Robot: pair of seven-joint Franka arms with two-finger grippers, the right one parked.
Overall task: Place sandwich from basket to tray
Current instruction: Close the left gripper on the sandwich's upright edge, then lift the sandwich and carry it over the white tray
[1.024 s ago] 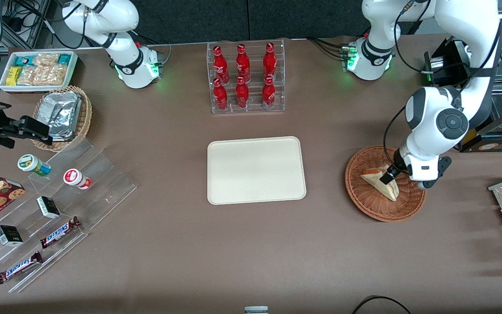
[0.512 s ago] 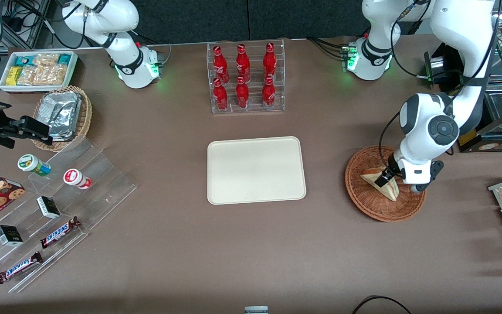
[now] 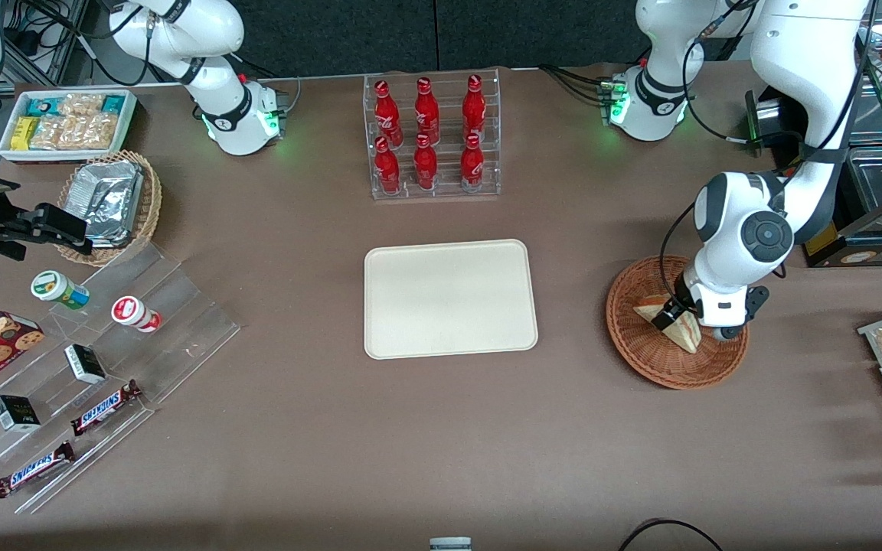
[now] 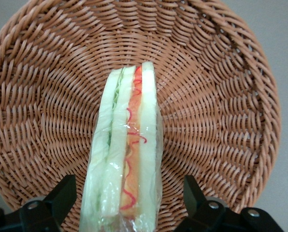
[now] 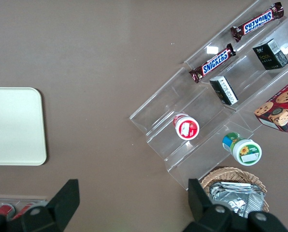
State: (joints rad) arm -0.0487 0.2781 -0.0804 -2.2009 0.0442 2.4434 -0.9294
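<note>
Wrist view alone shows the gripper (image 4: 125, 195) spread wide, straddling the sandwich (image 4: 124, 159) in the basket (image 4: 221, 87).

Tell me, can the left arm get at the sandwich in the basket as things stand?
Probably yes. The left arm's tool is already down in the basket, its open fingers on either side of the sandwich. Nothing else lies in the basket to block it.

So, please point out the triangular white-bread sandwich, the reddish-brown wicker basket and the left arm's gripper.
Triangular white-bread sandwich (image 4: 127, 159): left wrist view, filling stripe.
Reddish-brown wicker basket (image 3: 644, 363): front view, woven rim.
Left arm's gripper (image 3: 674, 312): front view, between the fingertips, open over the sandwich.
</note>
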